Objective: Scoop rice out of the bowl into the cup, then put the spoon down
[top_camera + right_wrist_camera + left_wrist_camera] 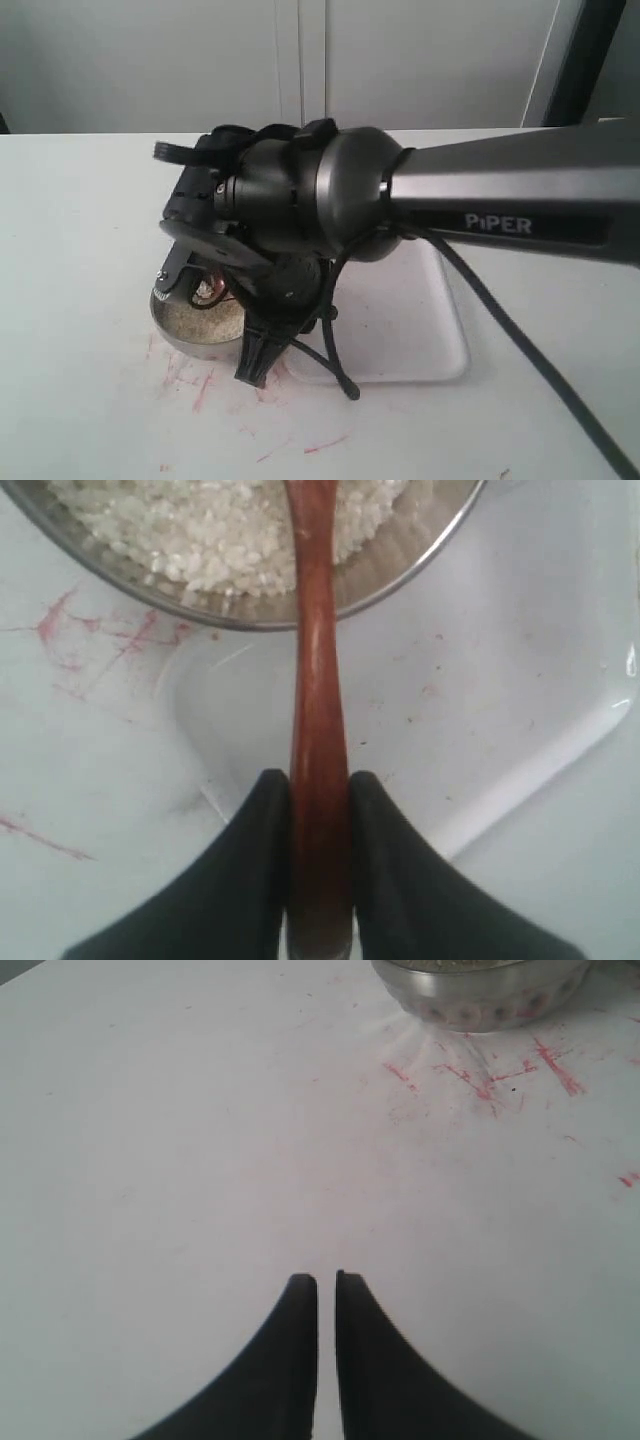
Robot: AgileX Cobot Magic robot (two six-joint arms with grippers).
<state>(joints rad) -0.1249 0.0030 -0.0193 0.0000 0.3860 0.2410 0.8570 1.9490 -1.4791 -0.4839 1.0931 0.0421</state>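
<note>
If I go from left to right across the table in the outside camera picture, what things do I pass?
bowl with rice in it → white tray. The robot arm hangs over both, so it gets no place in the line.

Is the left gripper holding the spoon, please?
No, the left gripper is slightly open and empty over the table, while the right gripper clamps the spoon.

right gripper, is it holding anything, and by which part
The right gripper holds the wooden spoon by the end of its handle; the rest reaches over the rice in the bowl.
</note>
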